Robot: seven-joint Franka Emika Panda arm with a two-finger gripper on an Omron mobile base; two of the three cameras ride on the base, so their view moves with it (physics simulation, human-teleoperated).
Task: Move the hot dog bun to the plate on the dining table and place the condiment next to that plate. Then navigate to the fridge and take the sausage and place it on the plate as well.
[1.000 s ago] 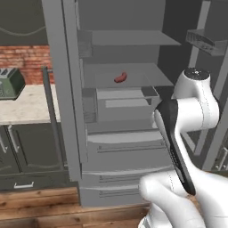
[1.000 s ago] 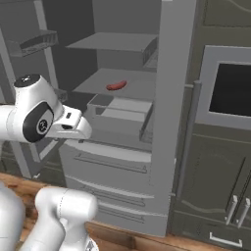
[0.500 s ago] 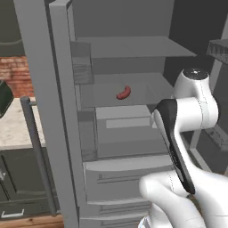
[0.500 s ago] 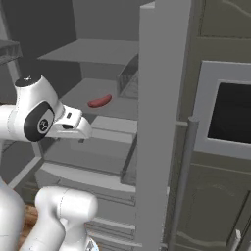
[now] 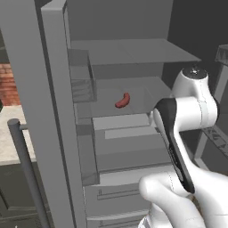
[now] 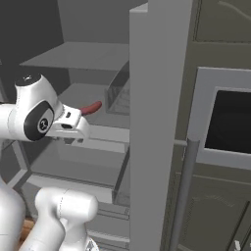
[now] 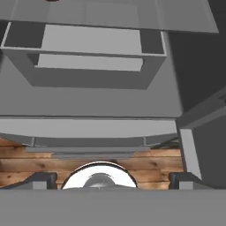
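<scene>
- The fridge [image 5: 53, 111] stands open ahead of the base, its grey interior of shelves and drawers exposed; in the right base view its door [image 6: 159, 122] rises edge-on, with a long vertical handle [image 6: 184, 196] on it.
- To the right of the fridge, a dark wall oven [image 6: 228, 122] is set in grey cabinetry.
- The white arm [image 5: 187, 133] is folded in front of the fridge's lower half, elbow high, hand pointing in and down.
- A wide middle shelf [image 5: 133, 95] carries the only coloured item; below it sits a drawer [image 7: 88, 57] (the hand view looks down on it, with an open compartment at each end).
- A clear door bin [image 5: 82, 82] hangs at shelf height on the left side.
- The gripper [image 7: 110, 178] is spread as wide as it goes and holds nothing; its two dark fingertips [image 7: 42, 178] stand far apart at the bottom of the hand view, above the wood floor [image 7: 26, 163].
- The sausage [image 5: 122, 100], small, red and slightly curved, lies on the middle shelf, near its centre, well apart from the hand; in the right base view its end [image 6: 91, 108] pokes out just behind the gripper.
</scene>
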